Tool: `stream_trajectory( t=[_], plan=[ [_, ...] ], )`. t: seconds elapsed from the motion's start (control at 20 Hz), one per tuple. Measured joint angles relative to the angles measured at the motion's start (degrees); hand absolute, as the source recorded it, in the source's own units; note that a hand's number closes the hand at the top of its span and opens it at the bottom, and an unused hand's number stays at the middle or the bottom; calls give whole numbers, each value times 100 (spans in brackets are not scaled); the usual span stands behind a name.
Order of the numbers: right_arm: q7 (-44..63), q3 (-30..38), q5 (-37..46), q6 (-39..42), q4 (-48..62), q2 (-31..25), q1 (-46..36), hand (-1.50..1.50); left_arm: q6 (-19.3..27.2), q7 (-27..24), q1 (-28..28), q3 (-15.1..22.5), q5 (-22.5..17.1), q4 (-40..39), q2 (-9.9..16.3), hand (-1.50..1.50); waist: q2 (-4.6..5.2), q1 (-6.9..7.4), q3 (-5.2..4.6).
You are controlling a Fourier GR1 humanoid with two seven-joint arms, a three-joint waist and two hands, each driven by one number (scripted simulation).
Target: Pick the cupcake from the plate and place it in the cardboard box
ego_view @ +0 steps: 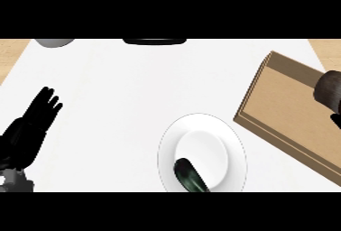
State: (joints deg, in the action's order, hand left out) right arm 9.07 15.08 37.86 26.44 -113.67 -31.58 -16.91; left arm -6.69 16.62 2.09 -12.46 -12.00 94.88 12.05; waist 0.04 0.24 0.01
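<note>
Low at the view's left edge, the robot's left hand (pixel 30 124) rests on the white tabletop (pixel 120 90), black fingers straight and pointing up and away, holding nothing. A bit of its grey forearm shows at the bottom left corner.

Bottom centre: a white plate (pixel 230 135), round w/ a shallow inner well. At its near edge lies a dark, glossy green-black object (pixel 190 176), elongated and tilted; can't tell what it is.

Right of the plate, just beside it but apart from it, sits the cardboard box (pixel 279 103), tan brown, set at an angle to the tabletop edge, w/ low walls and a flat floor. Its far right part runs off the view.

Over the box's right side, at the view's right edge, is a dark brown rounded thing (pixel 329 88), prob. the cupcake, cut off by the frame. So the cupcake is at the box, not on the plate; can't tell if it touches the box floor. Just below it a small black patch shows, part of the right hand (pixel 336 121). Too little of that hand is in view to tell how its fingers stand or whether they have hold of the cupcake.

Along the top edge: a grey rounded object (pixel 54 42) at the left and a black flat object (pixel 154 41) near centre, both mostly cut off. Light wood (pixel 13 49) shows past the tabletop at both upper corners.
</note>
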Motion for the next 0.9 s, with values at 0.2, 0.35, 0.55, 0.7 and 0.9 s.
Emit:
stream_trajectory(
  t=[0.2,0.35,0.55,0.7,0.9],
  plan=[
    [-612,-105,277,-443,735,81,14,150,-73,30,65,-88,-85,-43,50,0,2,5,0],
    [-923,-189,394,-639,1257,164,9,150,-47,58,-2,-50,-46,76,0,0,3,12,1],
    [-1136,-319,504,-635,2074,196,-14,150,-44,54,-15,-12,0,87,-24,0,8,30,2],
    [-1127,-272,604,-645,2641,183,21,-150,-57,11,-30,10,22,61,-54,0,10,25,2],
    [-1446,-323,623,-694,3102,254,120,-150,-6,138,31,-40,4,102,-37,0,5,10,1]
  ],
)
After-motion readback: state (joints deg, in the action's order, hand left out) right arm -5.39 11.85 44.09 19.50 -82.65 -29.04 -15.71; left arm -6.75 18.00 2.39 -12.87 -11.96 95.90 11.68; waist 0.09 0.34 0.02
